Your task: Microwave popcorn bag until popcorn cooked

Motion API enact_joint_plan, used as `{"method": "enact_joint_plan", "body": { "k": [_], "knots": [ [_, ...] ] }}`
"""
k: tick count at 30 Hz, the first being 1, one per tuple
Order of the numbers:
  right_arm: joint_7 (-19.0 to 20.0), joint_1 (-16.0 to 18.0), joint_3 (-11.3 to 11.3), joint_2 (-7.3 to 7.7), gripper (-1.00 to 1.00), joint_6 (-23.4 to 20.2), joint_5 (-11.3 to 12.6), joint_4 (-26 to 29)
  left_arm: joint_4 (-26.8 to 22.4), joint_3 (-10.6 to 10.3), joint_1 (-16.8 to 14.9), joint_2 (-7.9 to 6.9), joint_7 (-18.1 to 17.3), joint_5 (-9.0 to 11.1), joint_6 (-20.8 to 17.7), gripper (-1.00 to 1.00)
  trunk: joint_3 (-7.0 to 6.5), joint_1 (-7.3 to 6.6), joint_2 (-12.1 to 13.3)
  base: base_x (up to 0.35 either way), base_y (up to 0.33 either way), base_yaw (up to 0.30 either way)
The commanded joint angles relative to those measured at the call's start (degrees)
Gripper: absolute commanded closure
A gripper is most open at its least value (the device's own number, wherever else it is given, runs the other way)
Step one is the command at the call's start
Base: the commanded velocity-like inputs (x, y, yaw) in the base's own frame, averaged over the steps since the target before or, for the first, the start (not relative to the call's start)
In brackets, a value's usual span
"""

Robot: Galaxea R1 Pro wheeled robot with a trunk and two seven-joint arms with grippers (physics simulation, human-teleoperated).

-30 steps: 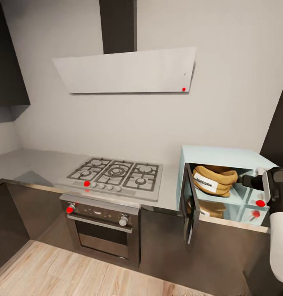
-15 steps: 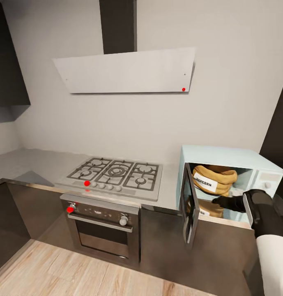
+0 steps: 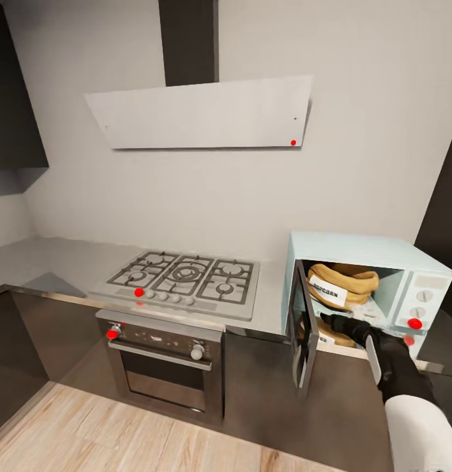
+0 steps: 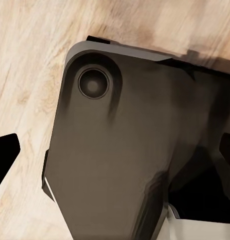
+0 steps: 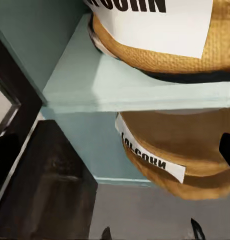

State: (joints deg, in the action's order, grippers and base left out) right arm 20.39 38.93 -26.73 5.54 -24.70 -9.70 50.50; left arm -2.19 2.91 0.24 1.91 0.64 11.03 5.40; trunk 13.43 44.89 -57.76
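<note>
Both jaws look open. Right gripper (image 3: 327, 319) is at the microwave (image 3: 363, 252) mouth. Inside the microwave sits the popcorn bag (image 3: 342, 284). It looks soft and light; grab its rolled top.
</note>
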Motion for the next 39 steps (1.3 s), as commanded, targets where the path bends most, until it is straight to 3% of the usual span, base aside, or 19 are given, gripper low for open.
{"method": "enact_joint_plan", "body": {
  "k": [1, 6, 9, 11, 18, 27, 32, 39],
  "knots": [
    [0.54, -0.01, -1.84, -0.11, -1.00, 1.97, -0.53, -0.92, -0.10, 0.26, 0.02, 0.02, 0.07, 0.13, 0.06, -1.00, 0.06, 0.01, -0.05, 0.000, 0.000, 0.000],
    [-0.07, -0.08, -4.56, -0.24, -1.00, 7.19, -0.50, -2.71, -0.10, 0.26, 0.02, 0.02, 0.07, 0.13, 0.05, -1.00, 0.06, 0.01, -0.05, 0.000, 0.000, 0.000],
    [-0.10, -0.08, -7.72, -0.26, -1.00, 11.35, -0.49, -2.84, -0.17, 0.26, 0.02, 0.02, 0.07, 0.13, 0.07, -1.00, 0.06, 0.01, -0.05, 0.000, 0.000, 0.000],
    [-0.05, -0.08, -8.25, -0.23, -1.00, 12.58, -0.53, -2.86, -0.18, 0.26, 0.02, 0.02, 0.07, 0.13, 0.06, -1.00, 0.06, 0.01, -0.05, 0.000, 0.000, 0.000],
    [-0.17, -0.08, -8.40, 0.09, -1.00, 13.08, -0.95, -1.78, -0.18, 0.26, 0.02, 0.02, 0.07, 0.13, 0.13, -1.00, 0.06, 0.01, -0.05, 0.000, 0.000, 0.000],
    [-0.41, -0.08, -8.06, -0.58, -1.00, 12.53, -1.42, 0.82, -0.18, 0.26, 0.02, 0.02, 0.07, 0.13, 0.09, -1.00, 0.06, 0.01, -0.05, 0.000, 0.000, 0.000],
    [-0.94, -0.08, -7.95, -3.31, -1.00, 13.06, -1.61, 4.30, -0.18, 0.26, 0.02, 0.02, 0.07, 0.13, 0.07, -1.00, 0.06, 0.01, -0.05, 0.000, 0.000, 0.000],
    [-1.85, -0.08, -7.90, -3.77, -1.00, 13.15, -1.39, 3.77, -0.18, 0.20, 0.02, 0.02, 0.05, 0.06, 0.12, -1.00, 0.06, 0.01, -0.05, 0.000, 0.000, 0.000]
  ]
}}
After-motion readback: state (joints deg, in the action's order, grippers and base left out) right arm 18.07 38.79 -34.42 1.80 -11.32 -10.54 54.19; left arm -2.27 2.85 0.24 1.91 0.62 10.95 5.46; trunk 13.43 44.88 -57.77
